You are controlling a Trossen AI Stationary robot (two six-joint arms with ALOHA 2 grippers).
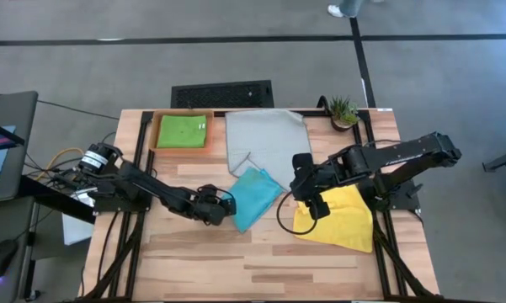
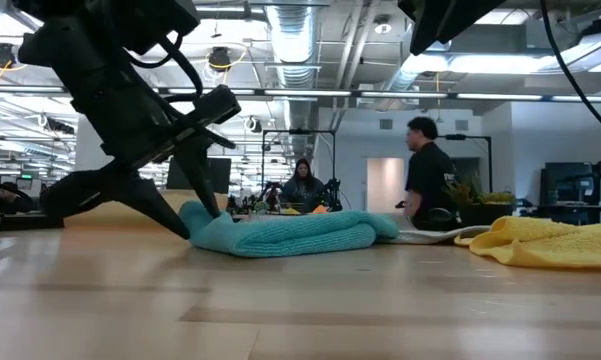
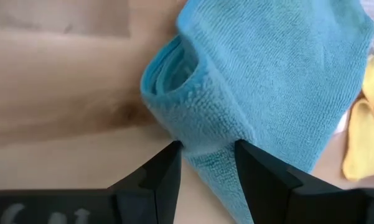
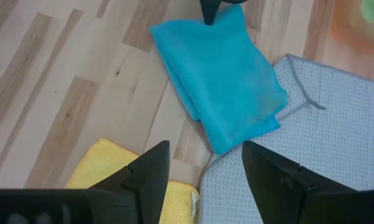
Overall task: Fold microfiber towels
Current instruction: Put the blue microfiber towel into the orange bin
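Note:
A sky blue towel [image 1: 257, 198] lies folded in several layers on the wooden table, one corner against the spread pale grey towel [image 1: 265, 139]. My left gripper [image 3: 208, 152] is open at the blue towel's left end, slanting down. One finger is on the table side of the folded edge and the other is over the cloth. My right gripper [image 4: 205, 168] hangs open above the crumpled yellow towel [image 1: 345, 220], holding nothing. A folded lime green towel [image 1: 183, 132] lies in the orange tray [image 1: 156, 139]. My left gripper has its open fingers on either side of the blue towel's folded edge [image 3: 193, 134], at the end nearest the table's left. It comes slanting down from the left. I cannot tell whether the fingertips [image 3: 174, 155] touch the cloth. The towel lies flat on the table.
A small potted plant [image 1: 343, 111] stands at the far right corner. The tray sits at the far left. Bare wood lies along the near edge. In the low view, people [image 2: 430, 175] show in the room beyond the table.

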